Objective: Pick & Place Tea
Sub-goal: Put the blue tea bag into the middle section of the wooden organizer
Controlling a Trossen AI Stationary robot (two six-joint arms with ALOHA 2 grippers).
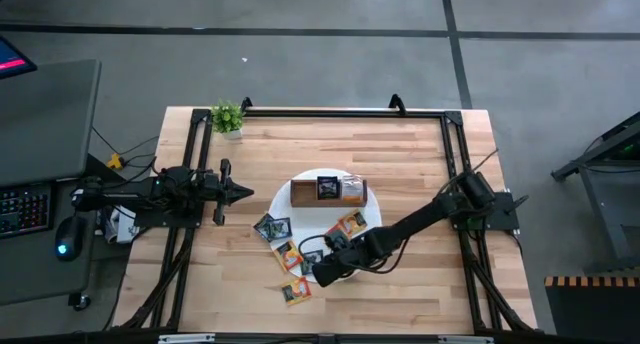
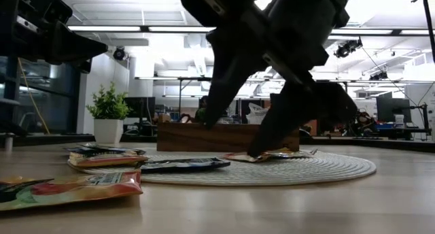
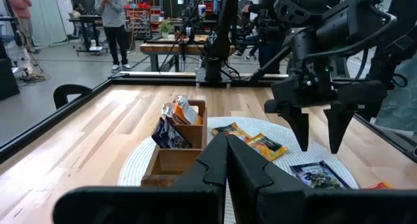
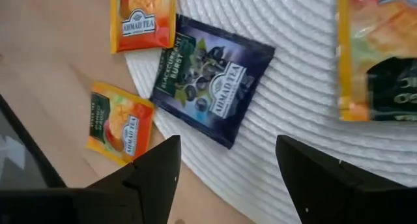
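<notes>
- Directly under the right gripper [image 4: 225, 178], whose jaws stand wide apart and hold nothing, lies a dark blackcurrant sachet [image 4: 212, 87], flat on the edge of the white woven mat [image 4: 306, 74].
- Just beside that sachet lie two orange mango sachets, one off the mat on the bare tabletop [image 4: 52, 68] and one across the mat's edge, and another yellow one [image 4: 374, 51] lies on the mat off to the jaws' other side.
- Judging by their look, these foil packets are very light, thin and slick; lying flat they offer no raised edge, so the jaws probably need to straddle the dark sachet across its width and pinch down onto the soft mat so that it buckles up into the grip.
- Beyond the jaws, past the mat's middle, the wooden box [image 1: 328, 191] already has a few sachets standing in its compartments.
- Farthest off, the left gripper [image 1: 243, 192] waits with its jaws closed and empty, well apart from the tea.
</notes>
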